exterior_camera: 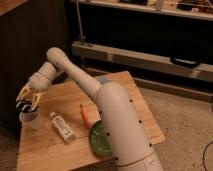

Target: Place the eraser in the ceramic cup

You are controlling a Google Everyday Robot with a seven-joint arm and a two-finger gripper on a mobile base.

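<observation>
The whitish ceramic cup stands upright at the left edge of the wooden table. My gripper hangs well above the cup's rim, at the end of the white arm that reaches left across the table. It is shut on the eraser, a small black block with pale stripes, which sits between the fingers right over the cup's mouth.
A white labelled tube lies right of the cup. An orange carrot-like item lies further right. A round green plate sits near the front, partly behind the arm. A dark shelf unit stands behind the table.
</observation>
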